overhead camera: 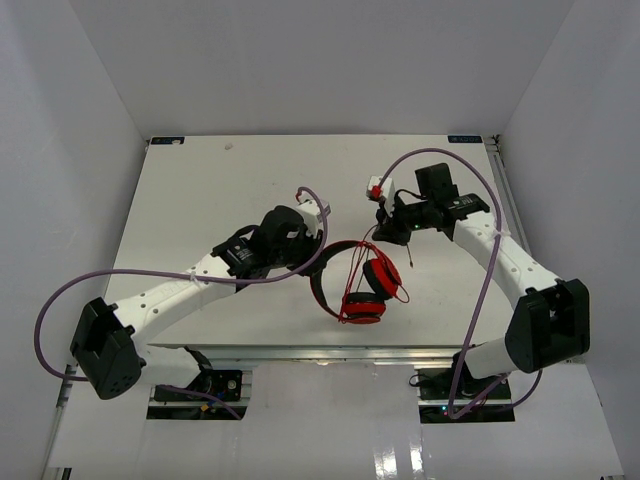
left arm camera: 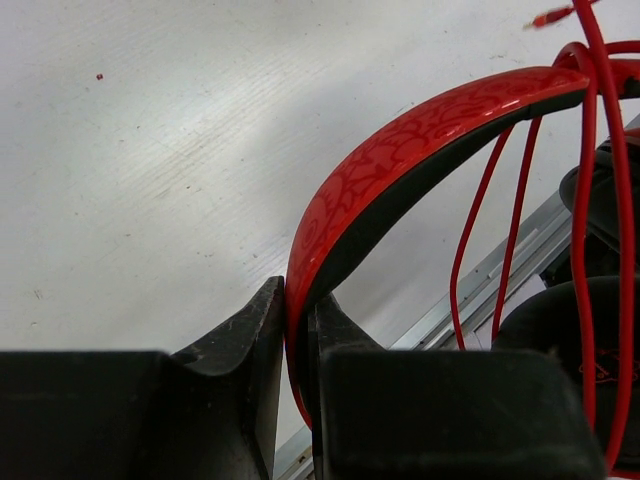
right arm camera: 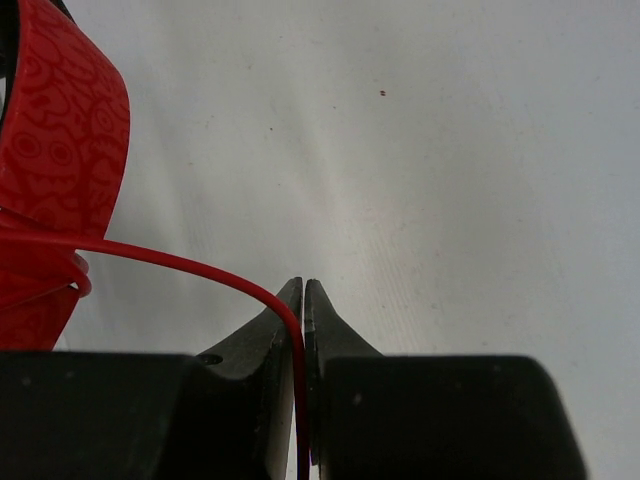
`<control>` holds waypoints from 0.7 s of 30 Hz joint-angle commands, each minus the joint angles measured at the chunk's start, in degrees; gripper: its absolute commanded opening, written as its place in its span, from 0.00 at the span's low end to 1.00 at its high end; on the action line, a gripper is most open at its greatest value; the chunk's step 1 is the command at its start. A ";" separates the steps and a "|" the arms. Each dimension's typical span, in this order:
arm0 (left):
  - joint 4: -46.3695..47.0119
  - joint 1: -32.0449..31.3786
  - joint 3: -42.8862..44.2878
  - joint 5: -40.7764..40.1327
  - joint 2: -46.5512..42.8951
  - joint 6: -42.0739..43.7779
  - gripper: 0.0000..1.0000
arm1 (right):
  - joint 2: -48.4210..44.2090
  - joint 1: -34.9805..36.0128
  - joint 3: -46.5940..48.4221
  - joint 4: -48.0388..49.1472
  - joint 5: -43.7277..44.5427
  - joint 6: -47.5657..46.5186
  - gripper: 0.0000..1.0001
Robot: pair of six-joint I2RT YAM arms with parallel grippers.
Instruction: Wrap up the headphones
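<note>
Probably light headphones, stiff at headband — clenched there in left pincer; limp cord pinched in right pincer.

White table between white walls, metal rail along its near edge.

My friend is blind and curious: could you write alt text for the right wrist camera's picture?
The right gripper is shut on the thin red cord, which curves left to the red patterned headphones, above a white table.
</note>
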 commanded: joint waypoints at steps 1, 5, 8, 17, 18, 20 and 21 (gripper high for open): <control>5.20 1.74 -1.03 -2.33 -1.22 -3.98 0.00 | 3.46 -0.18 -1.28 8.97 -7.96 8.66 0.11; 10.73 5.98 -3.86 -0.59 -0.77 -6.84 0.00 | 9.05 -0.43 -1.02 11.71 -11.13 11.80 0.13; 13.44 8.50 -4.26 0.36 0.13 -8.14 0.00 | 12.30 -0.84 -1.00 13.90 -13.98 14.05 0.14; 20.55 16.37 -4.04 1.68 8.07 -9.51 0.00 | 25.21 -0.97 2.72 23.28 -17.80 23.07 0.17; 21.37 16.87 -3.92 1.68 9.32 -9.76 0.00 | 26.16 -0.97 3.59 24.28 -18.05 24.25 0.17; 22.47 17.47 -3.67 1.77 11.88 -10.28 0.00 | 29.55 -1.05 5.27 25.64 -18.26 26.23 0.17; 22.66 17.84 -3.56 1.77 12.96 -10.54 0.00 | 30.96 -1.05 5.94 26.09 -18.29 26.93 0.17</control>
